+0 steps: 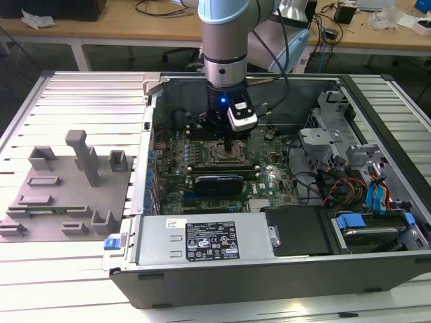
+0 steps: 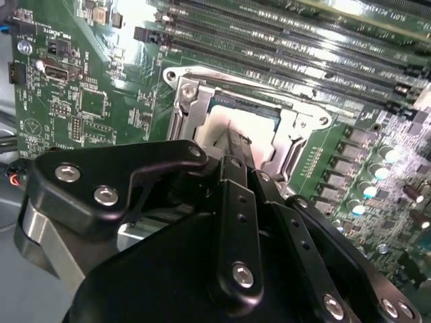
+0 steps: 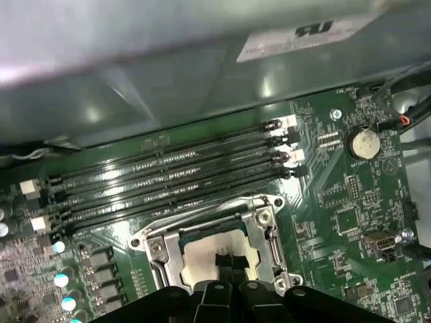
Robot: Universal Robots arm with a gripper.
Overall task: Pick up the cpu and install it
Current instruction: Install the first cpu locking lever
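Note:
The cpu (image 3: 197, 260) is a pale silvery square lying flat inside the metal-framed motherboard socket (image 3: 259, 219); it also shows in the second wrist view (image 2: 217, 129). My gripper (image 3: 230, 261) reaches straight down onto it, its two black fingers pressed close together with the tips at the chip's top face. I cannot tell whether the tips touch the chip. In the exterior view the gripper (image 1: 231, 145) hangs over the socket (image 1: 217, 152) in the middle of the open computer case. The second wrist view has the gripper (image 2: 237, 142) ending at the chip.
Several black memory slots (image 3: 168, 176) run beside the socket. A grey power supply (image 1: 202, 239) lines the case's near wall, and drive bays with cables (image 1: 363, 195) fill the exterior view's right. A grey fixture plate (image 1: 60, 195) with upright posts lies outside the case, on the exterior view's left.

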